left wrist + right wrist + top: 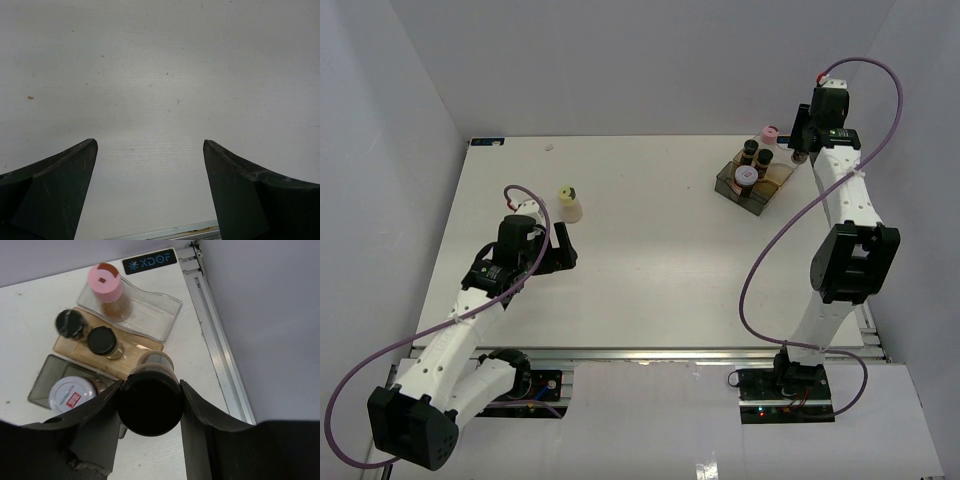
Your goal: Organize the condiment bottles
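Observation:
My right gripper (pixel 150 385) is shut on a black-capped bottle (pixel 149 407), held above the table beside the trays' right end. In the trays stand a pink-capped bottle (pixel 106 282), two black-capped jars (pixel 70 322) (pixel 102 340) and a white-capped jar (pixel 74 392). A cream bottle with a pale yellow cap (pixel 569 203) stands alone on the left half of the table. My left gripper (pixel 563 246) hovers open just in front of it. The left wrist view shows the fingers (pixel 55 185) wide apart over bare table, with no bottle in sight.
A clear tray (pixel 155 315), an amber tray (pixel 80 356) and a dark grey tray (pixel 42 382) lie side by side at the back right. The table's metal edge rail (pixel 220 355) runs close to their right, with the enclosure wall (pixel 270 315) beyond.

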`<act>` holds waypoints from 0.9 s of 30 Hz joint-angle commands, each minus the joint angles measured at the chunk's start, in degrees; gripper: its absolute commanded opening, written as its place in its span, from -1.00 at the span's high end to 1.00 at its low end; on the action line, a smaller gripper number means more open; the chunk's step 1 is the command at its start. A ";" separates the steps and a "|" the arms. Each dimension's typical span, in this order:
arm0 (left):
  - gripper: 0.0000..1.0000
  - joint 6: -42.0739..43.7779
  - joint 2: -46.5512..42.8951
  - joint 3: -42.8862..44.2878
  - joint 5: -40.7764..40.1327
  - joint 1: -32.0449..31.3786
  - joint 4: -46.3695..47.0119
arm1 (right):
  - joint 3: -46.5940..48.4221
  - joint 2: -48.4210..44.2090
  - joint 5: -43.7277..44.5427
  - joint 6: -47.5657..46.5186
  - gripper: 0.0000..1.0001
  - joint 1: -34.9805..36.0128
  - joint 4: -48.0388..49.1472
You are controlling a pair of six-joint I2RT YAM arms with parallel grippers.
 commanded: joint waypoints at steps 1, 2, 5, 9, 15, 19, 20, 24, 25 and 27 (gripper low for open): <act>-0.96 0.51 -0.38 0.14 1.13 -0.39 0.84 | 2.65 2.77 -1.47 -0.40 0.85 -0.04 5.79; -0.96 0.51 -0.30 0.14 1.13 -0.39 0.84 | 2.40 3.15 -1.55 -0.48 0.85 -0.04 6.93; -0.96 0.59 0.00 0.13 1.15 -0.47 0.85 | 2.83 6.19 -3.06 -0.95 0.85 -0.04 9.10; -0.96 0.75 0.79 0.05 1.31 -0.40 1.02 | 4.64 9.44 -3.22 -1.24 0.85 -0.04 8.95; -0.96 0.86 1.67 0.16 1.31 -0.47 0.93 | 2.48 11.11 -3.94 -1.81 0.85 -0.04 11.81; -0.96 0.91 1.93 0.17 1.22 -0.42 0.93 | 0.92 11.92 -4.10 -1.73 0.85 -0.04 13.09; -0.96 0.89 2.05 0.19 1.22 -0.44 0.93 | 0.49 12.06 -4.36 -1.78 0.84 -0.04 13.44; -0.96 0.95 2.18 0.18 1.18 -0.47 0.89 | -0.80 12.75 -5.57 -1.28 0.81 -0.04 14.46; -0.96 0.95 2.18 0.14 1.13 -0.48 0.92 | -1.07 12.92 -5.70 -1.09 0.80 -0.04 14.47; -0.96 0.91 2.27 0.22 1.01 -0.56 0.84 | -2.02 12.85 -5.70 -0.70 0.79 -0.04 14.65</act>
